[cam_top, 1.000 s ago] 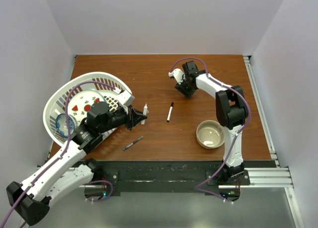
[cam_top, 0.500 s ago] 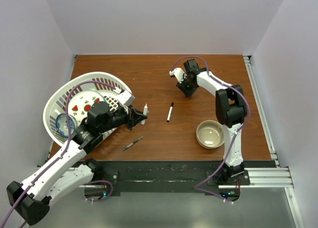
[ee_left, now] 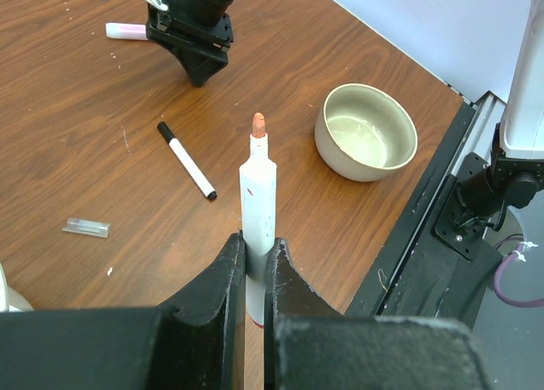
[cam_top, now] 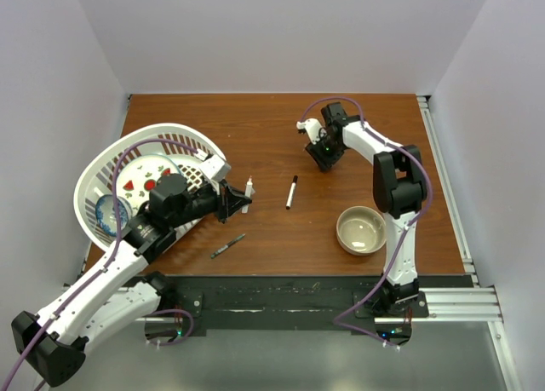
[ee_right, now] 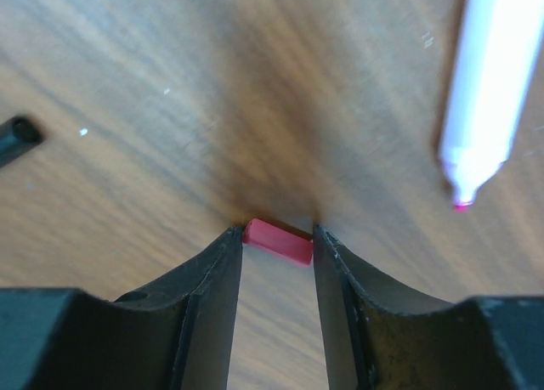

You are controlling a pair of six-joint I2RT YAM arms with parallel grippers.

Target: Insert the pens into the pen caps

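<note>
I see the left gripper clamped tight on a white pen. It grips the lower barrel and the pen stands straight out of the jaws, bare reddish tip away from the wrist. From above, that pen sits just off the basket rim, over the left middle of the table.

My right gripper is down at the table surface on the far side, right of centre. Its jaws are narrowed around the red cap, which lies crosswise between the fingertips, with each end touching a finger as far as I can tell. A pink pen lies just beside it to the right, uncapped, tip pointing toward the wrist. At the left edge of that view there is a small black piece; I cannot tell what it is.

A capped pen, white with a black cap, lies near the table's centre, between the two grippers. A grey pen lies nearer the front edge. In the left wrist view a pale cap lies on its side, apart from the capped pen. A bowl sits front right.
</note>
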